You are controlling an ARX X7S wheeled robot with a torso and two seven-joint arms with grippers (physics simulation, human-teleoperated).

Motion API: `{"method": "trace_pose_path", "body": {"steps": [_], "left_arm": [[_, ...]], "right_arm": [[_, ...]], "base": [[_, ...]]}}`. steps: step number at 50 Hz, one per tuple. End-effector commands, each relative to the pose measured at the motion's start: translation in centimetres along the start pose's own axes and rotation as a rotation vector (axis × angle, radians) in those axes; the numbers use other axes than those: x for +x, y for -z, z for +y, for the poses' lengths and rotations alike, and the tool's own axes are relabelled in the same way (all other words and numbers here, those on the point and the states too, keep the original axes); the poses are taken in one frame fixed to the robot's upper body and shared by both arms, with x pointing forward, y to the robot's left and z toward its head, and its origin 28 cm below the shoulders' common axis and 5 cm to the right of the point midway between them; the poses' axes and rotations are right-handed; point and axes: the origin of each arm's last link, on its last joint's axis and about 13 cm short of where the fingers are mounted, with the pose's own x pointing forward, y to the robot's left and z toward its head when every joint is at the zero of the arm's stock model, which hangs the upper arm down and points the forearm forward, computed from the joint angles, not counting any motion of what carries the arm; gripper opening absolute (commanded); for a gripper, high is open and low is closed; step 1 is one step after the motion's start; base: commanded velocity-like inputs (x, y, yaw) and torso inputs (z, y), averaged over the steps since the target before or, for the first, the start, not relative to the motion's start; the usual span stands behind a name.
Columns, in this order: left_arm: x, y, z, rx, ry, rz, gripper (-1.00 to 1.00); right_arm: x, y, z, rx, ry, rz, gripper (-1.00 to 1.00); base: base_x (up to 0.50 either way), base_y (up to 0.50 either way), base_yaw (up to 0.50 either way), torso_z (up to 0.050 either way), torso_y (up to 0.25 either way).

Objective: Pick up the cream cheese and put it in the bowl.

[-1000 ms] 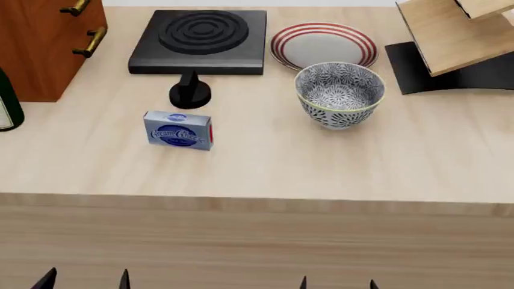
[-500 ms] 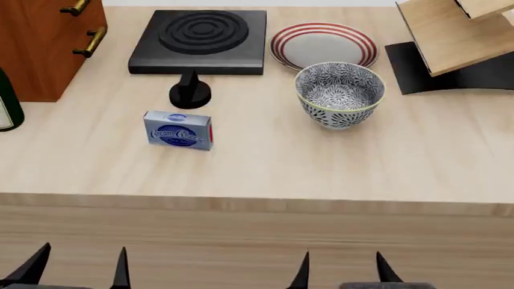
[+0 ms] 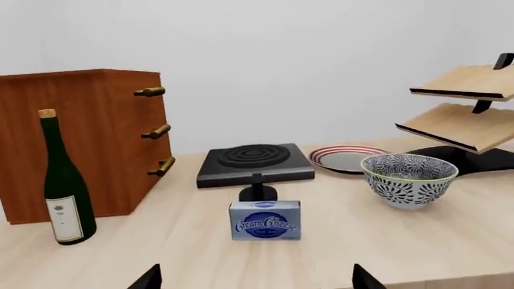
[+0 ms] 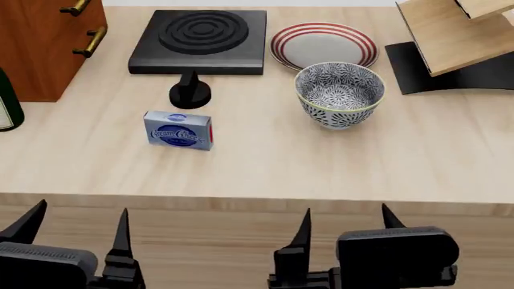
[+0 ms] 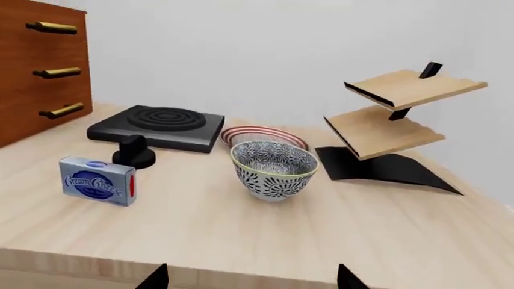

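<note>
Head view shows my left gripper (image 4: 76, 226) spread empty below the table edge; cream cheese (image 4: 178, 130) stands left of the bowl (image 4: 339, 95). I should approach squarely, straddling its narrow sides.

left gripper (image 4: 76, 227) matte black, thin pointed fingers, ribbed block body, right gripper (image 4: 347, 224) same, boxy rounded housing

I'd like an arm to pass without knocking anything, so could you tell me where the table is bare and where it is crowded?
Bare table runs along the near edge, in front of the cream cheese and the bowl, and between those two. It is crowded at the back: stove, knob, plate, rack, and cabinet with bottle at left.
</note>
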Motion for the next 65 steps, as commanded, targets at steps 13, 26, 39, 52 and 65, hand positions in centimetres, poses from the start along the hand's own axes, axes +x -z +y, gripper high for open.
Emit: {"method": "trace_pose_path", "body": {"steps": [13, 26, 39, 52, 65], "left_arm": [[0.3, -4.1, 0.1, 0.048, 0.034, -0.074, 1.0], [0.0, -4.8, -0.1, 0.06, 0.04, -0.101, 1.0], [0.1, -4.8, -0.3, 0.066, 0.048, -0.102, 1.0], [0.3, -4.8, -0.3, 0.068, 0.053, -0.104, 1.0], [0.2, -4.8, -0.3, 0.071, 0.053, -0.109, 1.0]], "right_arm": [[0.2, -4.0, -0.9, -0.041, -0.003, -0.063, 1.0], [-0.1, -4.2, -1.1, -0.041, -0.003, -0.068, 1.0], [-0.1, -4.4, -1.1, -0.035, -0.008, -0.076, 1.0], [0.0, -4.3, -1.1, -0.038, -0.01, -0.076, 1.0], [-0.2, -4.5, -1.1, -0.039, -0.008, -0.084, 1.0]], "base": [[0.0, 0.0, 0.0, 0.0, 0.0], [0.0, 0.0, 0.0, 0.0, 0.0], [0.04, 0.0, 0.0, 0.0, 0.0], [0.25, 0.0, 0.0, 0.0, 0.0], [0.26, 0.0, 0.0, 0.0, 0.0]]}}
